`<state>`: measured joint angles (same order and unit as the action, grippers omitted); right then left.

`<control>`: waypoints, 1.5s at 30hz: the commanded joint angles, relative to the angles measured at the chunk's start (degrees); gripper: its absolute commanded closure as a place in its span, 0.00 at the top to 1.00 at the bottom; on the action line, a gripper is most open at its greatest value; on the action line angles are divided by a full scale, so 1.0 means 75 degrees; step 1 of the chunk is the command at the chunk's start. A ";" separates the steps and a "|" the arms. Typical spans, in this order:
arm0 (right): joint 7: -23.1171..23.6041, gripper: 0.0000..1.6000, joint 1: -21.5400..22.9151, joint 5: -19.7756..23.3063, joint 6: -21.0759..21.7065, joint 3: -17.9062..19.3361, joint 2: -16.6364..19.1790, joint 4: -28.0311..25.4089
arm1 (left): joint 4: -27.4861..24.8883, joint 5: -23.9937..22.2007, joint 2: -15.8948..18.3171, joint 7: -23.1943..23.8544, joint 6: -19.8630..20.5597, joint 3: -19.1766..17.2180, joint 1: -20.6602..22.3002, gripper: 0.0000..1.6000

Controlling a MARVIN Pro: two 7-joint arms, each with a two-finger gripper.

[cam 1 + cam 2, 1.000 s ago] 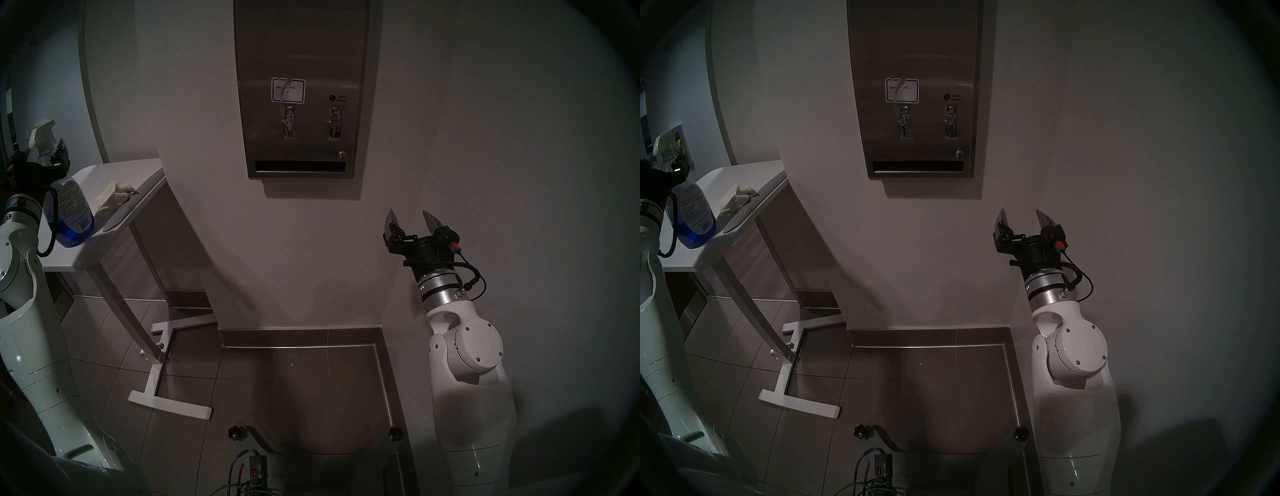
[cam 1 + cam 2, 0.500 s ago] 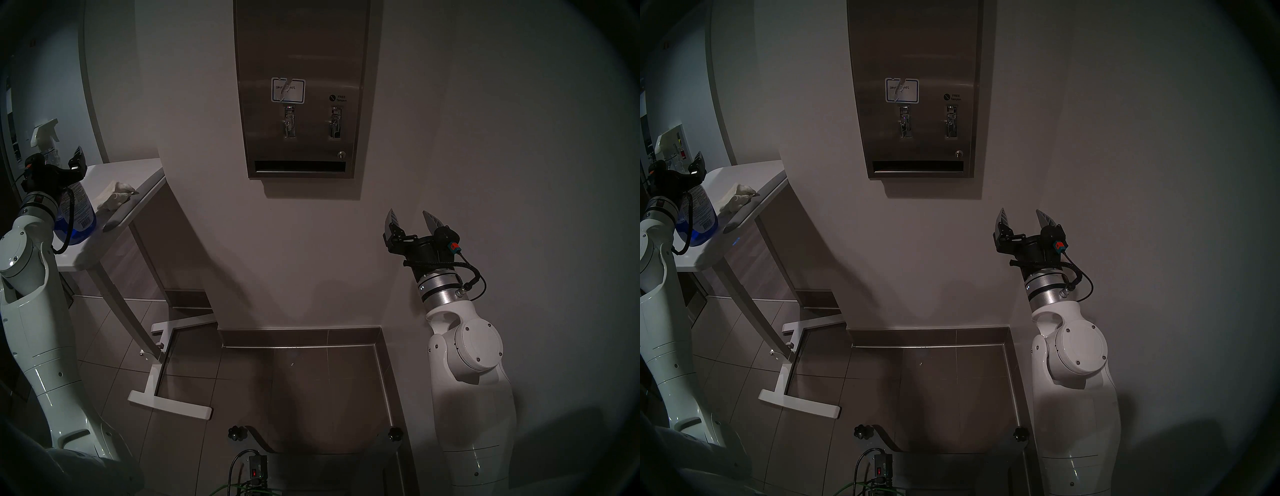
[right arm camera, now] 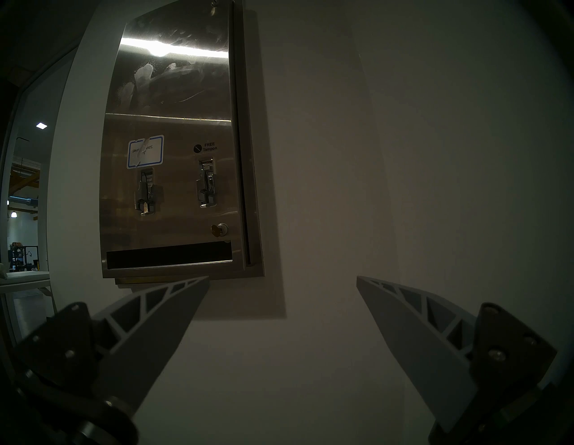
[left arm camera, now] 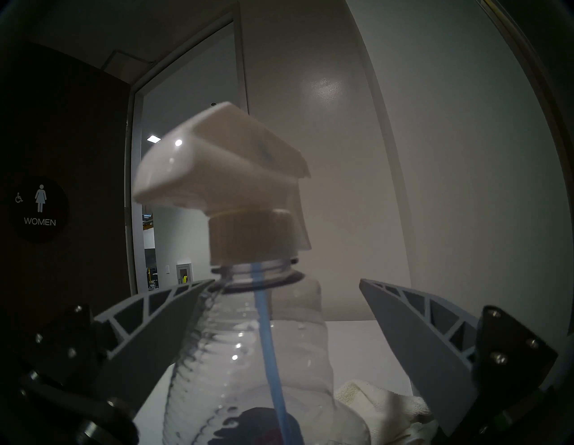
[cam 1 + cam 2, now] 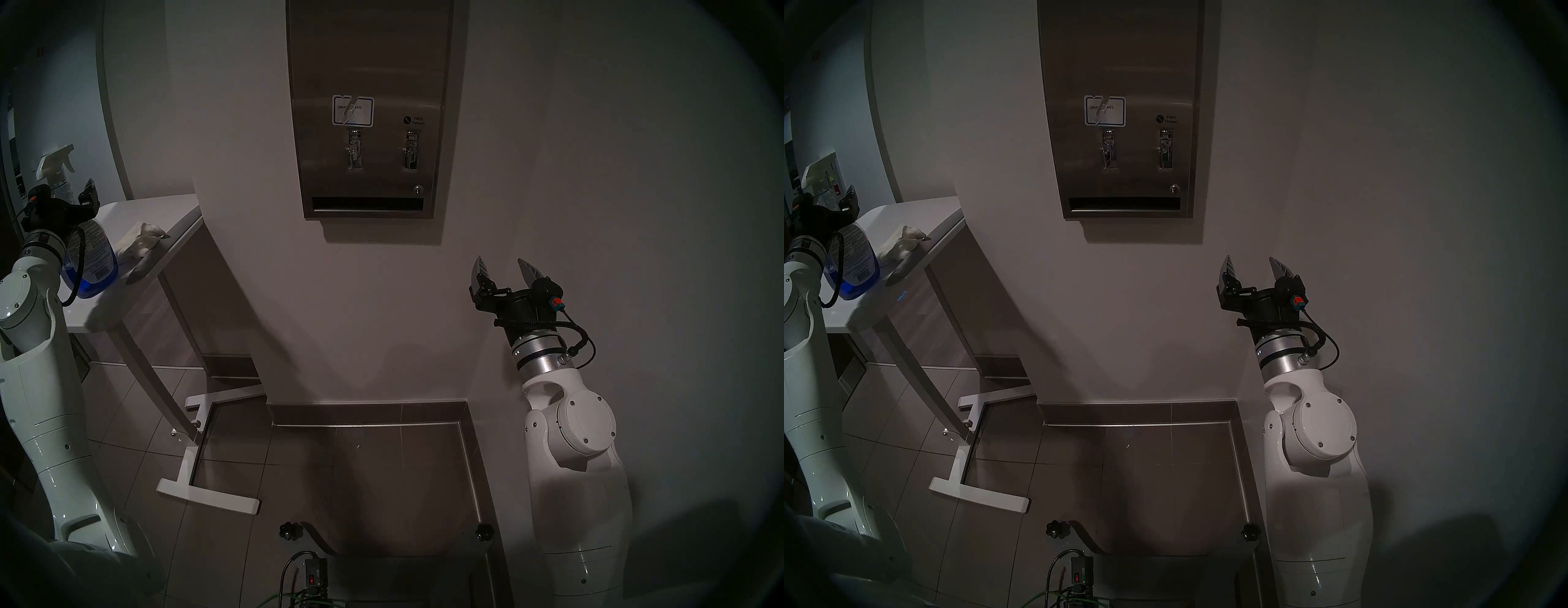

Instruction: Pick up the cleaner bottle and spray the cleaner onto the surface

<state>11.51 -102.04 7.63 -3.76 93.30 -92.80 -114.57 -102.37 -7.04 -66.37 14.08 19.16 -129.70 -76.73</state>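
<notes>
The cleaner bottle (image 5: 91,250), clear with blue liquid, a white label and a white spray head, stands on the white table (image 5: 169,212) at the far left. It also shows in the right head view (image 5: 856,254) and fills the left wrist view (image 4: 248,341). My left gripper (image 5: 63,193) (image 4: 285,281) is open around the bottle's neck, just under the spray head. One finger (image 4: 161,314) touches the neck, the other stands apart. The stainless-steel dispenser (image 5: 369,63) (image 3: 174,93) hangs on the wall ahead. My right gripper (image 5: 500,261) (image 3: 282,278) is open and empty, below and to the right of the dispenser.
A crumpled white cloth (image 5: 140,242) (image 4: 372,401) lies on the table right of the bottle. The table's white legs and foot (image 5: 203,496) stand on the tiled floor. A dark door with a WOMEN sign (image 4: 40,208) is behind the bottle.
My left arm has swung in to the right and the gripper's fingers now straddle the bottle's neck. The bottle still stands on the table. The right arm has not moved.
</notes>
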 commanded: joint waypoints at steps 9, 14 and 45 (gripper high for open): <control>-0.0005 1.00 0.0136 0.0010 -0.0047 -0.0011 0.0009 -0.0276 | -0.0747 -0.0697 -0.0014 0.0679 0.1137 -0.0146 0.0058 1.00; -0.0005 1.00 0.0135 0.0009 -0.0046 -0.0011 0.0009 -0.0276 | -0.0841 -0.0713 0.0051 0.0773 0.1352 -0.0134 0.0046 1.00; -0.0008 1.00 0.0133 0.0009 -0.0041 -0.0012 0.0009 -0.0282 | -0.0736 -0.0514 -0.0064 0.0770 0.1175 -0.0251 0.0038 0.00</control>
<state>11.51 -102.05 7.63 -3.75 93.30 -92.80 -114.59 -107.05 -10.58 -66.26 20.84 29.49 -130.81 -77.77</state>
